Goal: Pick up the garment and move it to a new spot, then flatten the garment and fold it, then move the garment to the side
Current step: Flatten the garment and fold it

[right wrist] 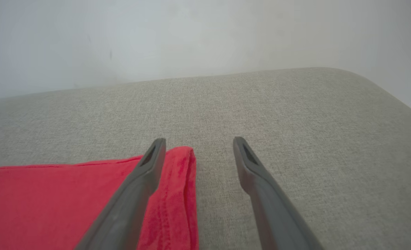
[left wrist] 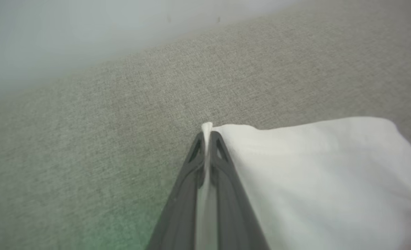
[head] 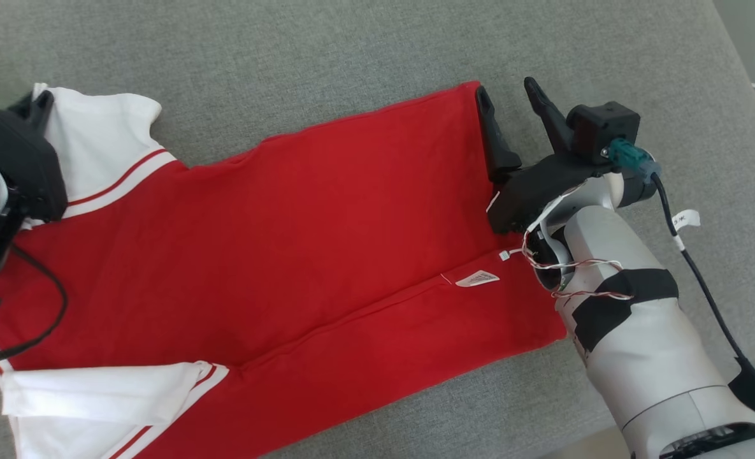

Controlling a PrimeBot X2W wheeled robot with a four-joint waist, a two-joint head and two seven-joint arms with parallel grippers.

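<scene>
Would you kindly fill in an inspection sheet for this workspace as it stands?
Surface: grey cushion, bare around the jersey.
Job's things: jersey spread flat, white sleeves toward the robot's left, small tag near the hem.
Clutter: nothing seen.
Grippers: left gripper shut on a white sleeve edge; right gripper open at the hem corner, gripping nothing.
Cables: black cable along the right arm, thin wires at its wrist; another black cable lies on the jersey at the left.
Surroundings: pale wall behind the cushion.

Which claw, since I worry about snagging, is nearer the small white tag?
Right. The right claw, open, sits at the hem of the garment near the tag; the left claw pinches a white sleeve at the opposite end.
</scene>
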